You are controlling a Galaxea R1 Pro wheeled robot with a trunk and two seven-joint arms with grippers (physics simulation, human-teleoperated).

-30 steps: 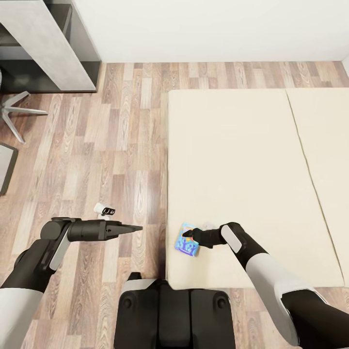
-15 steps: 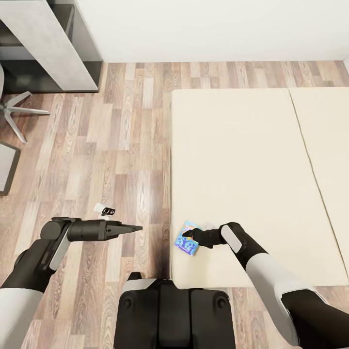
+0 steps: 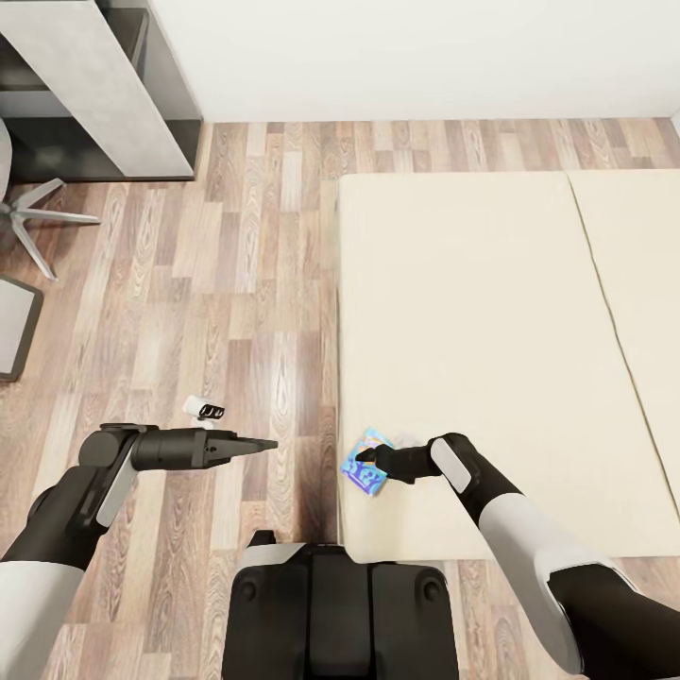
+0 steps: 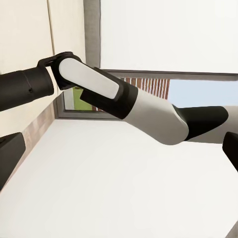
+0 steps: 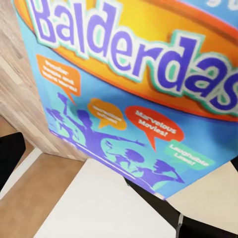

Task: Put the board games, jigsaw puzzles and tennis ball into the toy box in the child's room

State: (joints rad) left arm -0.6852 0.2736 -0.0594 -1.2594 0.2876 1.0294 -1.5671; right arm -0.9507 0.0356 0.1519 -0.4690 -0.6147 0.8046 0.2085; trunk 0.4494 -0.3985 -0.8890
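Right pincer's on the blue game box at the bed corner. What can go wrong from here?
1. The right pincer appears to hold the blue board game by one edge only, tilted; it may slip or swing in transit.
2. The box is over the bed corner, so a drop likely lands on the bed.
3. The table is far off to the left; the outstretched left pincer could clip it on approach.

Probably a bedroom: beige bed (image 3: 472, 321), wood-plank floor (image 3: 236, 283), grey desk (image 3: 85, 76).
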